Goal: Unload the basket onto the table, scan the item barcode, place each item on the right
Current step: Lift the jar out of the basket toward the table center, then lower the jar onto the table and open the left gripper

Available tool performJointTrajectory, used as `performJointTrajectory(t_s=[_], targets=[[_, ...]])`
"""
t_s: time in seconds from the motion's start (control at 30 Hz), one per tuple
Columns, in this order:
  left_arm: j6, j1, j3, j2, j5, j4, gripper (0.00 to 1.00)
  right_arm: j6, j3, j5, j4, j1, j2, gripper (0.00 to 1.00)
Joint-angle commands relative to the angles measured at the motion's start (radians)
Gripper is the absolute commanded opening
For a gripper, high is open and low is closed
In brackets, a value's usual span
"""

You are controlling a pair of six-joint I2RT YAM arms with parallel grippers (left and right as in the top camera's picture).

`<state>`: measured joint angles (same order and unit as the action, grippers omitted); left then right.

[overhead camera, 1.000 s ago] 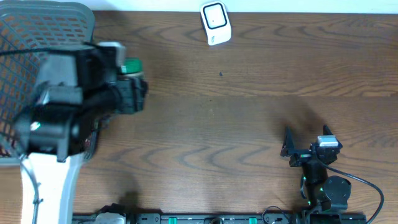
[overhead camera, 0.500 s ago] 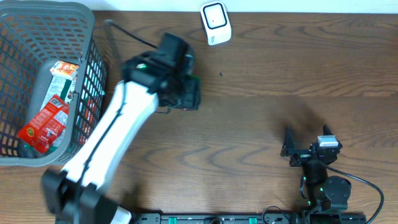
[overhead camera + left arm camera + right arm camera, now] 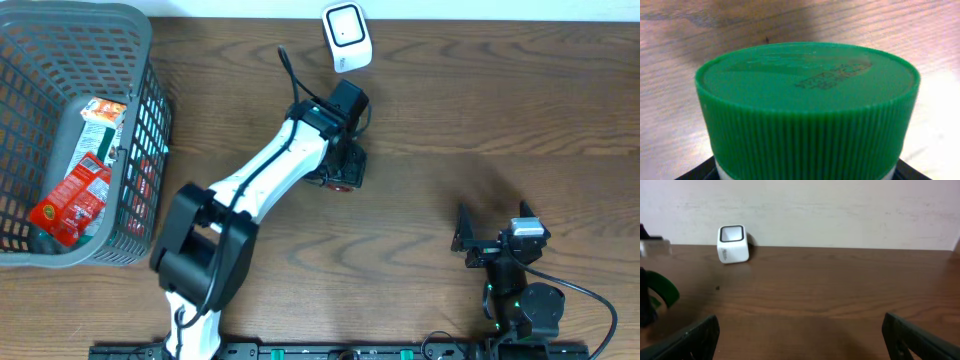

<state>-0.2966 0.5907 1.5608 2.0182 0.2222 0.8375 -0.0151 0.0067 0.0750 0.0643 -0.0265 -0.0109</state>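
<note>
On the brown wooden table (image 3: pixel 450 110), a grey plastic mesh basket (image 3: pixel 152 120) stands far left. The left gripper (image 3: pixel 343 172), clamped on a green-capped bottle (image 3: pixel 807 100), hovers near the white cube scanner (image 3: pixel 346 37). The right gripper (image 3: pixel 492 228) rests, jaws apart. A second ago the left gripper hung at the basket.

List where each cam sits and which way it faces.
Overhead: above the table, looking straight down; left arm, right arm, basket and scanner show.
Left wrist: on the left arm, close on the green-capped bottle in its grip; left fingers edge the bottom.
Right wrist: low, facing the back wall; open right fingers frame the bottom.
Shared: overhead and right wrist both show the scanner.
</note>
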Motion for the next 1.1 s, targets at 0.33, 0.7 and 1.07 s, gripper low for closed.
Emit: performJointTrajectory(t_s=[0.33, 0.7, 1.07], targets=[[-0.023, 0.005, -0.002, 0.082, -0.027, -0.053, 0.54, -0.014, -0.002, 0.005, 0.004, 0.002, 0.005, 0.99], [-0.023, 0.005, -0.041, 0.082, -0.033, -0.115, 0.57, -0.014, -0.002, 0.005, 0.004, 0.002, 0.005, 0.99], [0.02, 0.003, -0.072, 0.082, -0.036, -0.168, 0.92, -0.014, -0.002, 0.005, 0.004, 0.002, 0.004, 0.99]])
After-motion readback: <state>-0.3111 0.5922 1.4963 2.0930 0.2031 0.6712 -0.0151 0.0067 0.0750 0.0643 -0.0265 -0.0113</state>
